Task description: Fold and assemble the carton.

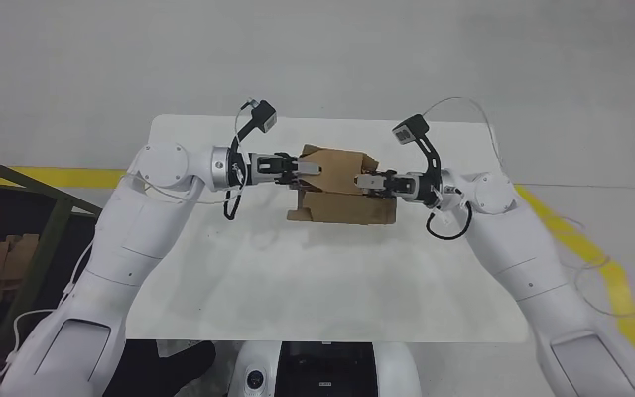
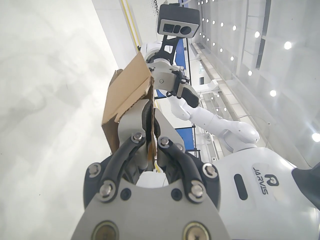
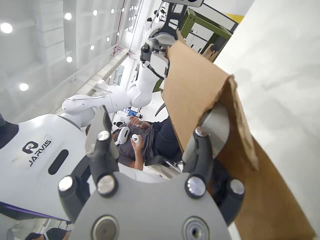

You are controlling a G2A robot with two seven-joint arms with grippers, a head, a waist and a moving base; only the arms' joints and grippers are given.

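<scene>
Left pincer [image 2: 149, 118] pinching carton [image 2: 125, 93] flap; right pincer [image 3: 160, 112] spread against it; white table [image 1: 298, 288] below, ceiling lights [image 2: 287, 45] overhead.

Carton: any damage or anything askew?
Yes. The carton edge beside the right gripper is ragged and frayed, and its far corner looks torn. It also looks lopsided, only half formed, with the left gripper pinching one flap.
</scene>
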